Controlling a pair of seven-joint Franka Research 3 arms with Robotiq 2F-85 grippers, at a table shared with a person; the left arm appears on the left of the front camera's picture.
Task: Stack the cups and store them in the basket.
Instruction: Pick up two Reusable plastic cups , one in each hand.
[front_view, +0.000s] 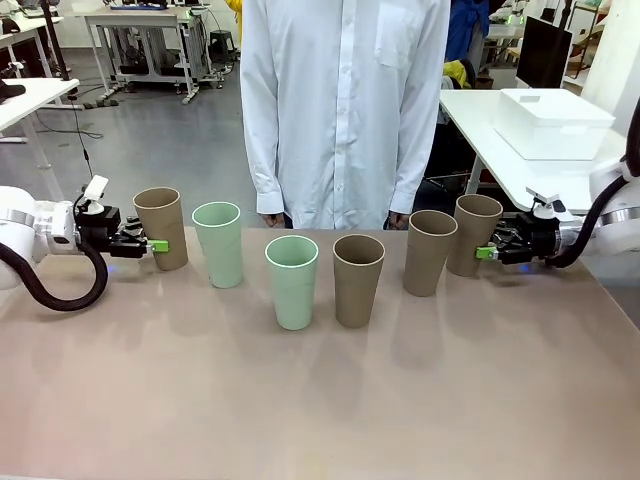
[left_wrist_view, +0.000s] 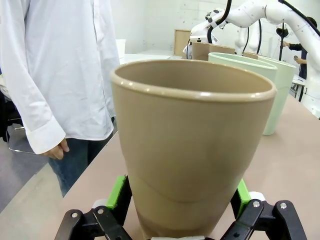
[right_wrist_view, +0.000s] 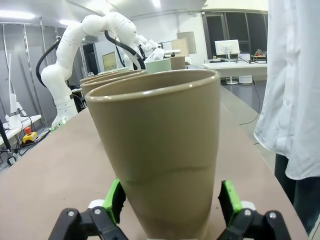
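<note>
Straddles leftmost tan matte tapered tumbler (front_view: 162, 225) at nine o'clock with left pincer (left_wrist_view: 180, 200) spread, rightmost tan tumbler (front_view: 475, 232) at three o'clock with right pincer (right_wrist_view: 171, 200) spread; finds white plastic basket (front_view: 555, 125) at two o'clock

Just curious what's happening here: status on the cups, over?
Left gripper open, straddling the leftmost brown cup. Right gripper open, straddling the rightmost brown cup. Six cups upright, unstacked; basket on side table. Person at far edge, hands off.
</note>
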